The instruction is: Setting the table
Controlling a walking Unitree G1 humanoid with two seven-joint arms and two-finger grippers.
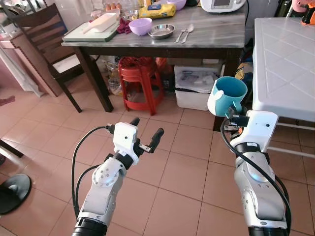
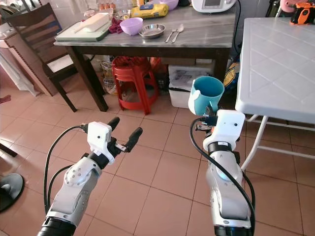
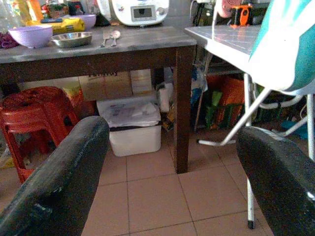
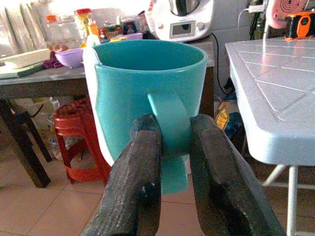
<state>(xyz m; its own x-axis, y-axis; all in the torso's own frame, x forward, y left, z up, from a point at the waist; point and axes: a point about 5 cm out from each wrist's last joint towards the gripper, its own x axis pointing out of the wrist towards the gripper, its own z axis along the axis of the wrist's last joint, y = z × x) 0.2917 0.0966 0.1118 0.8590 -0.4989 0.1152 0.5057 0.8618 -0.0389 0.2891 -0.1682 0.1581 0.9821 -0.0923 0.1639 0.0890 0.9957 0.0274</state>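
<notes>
I hold the right gripper [image 4: 174,142] raised above the tiled floor [image 1: 182,162], its two black textured fingers [image 4: 140,182] pinched on the flat handle of a teal plastic mug [image 1: 227,95]. The mug is upright, cylindrical, with a white panel on one side; what I can see of its interior holds nothing. It hangs just beside the edge of the white quilted-pattern table [image 1: 283,64]. The left gripper [image 1: 146,130] hovers lower with fingers spread apart, gripping nothing. Ahead stands a dark wooden table with a grey marbled top [image 1: 216,32]. On it sit a lilac plastic bowl [image 1: 140,25], a shallow steel dish [image 1: 161,31] and a metal fork and spoon [image 1: 184,33]. A red plastic stool [image 1: 140,81] stands underneath.
</notes>
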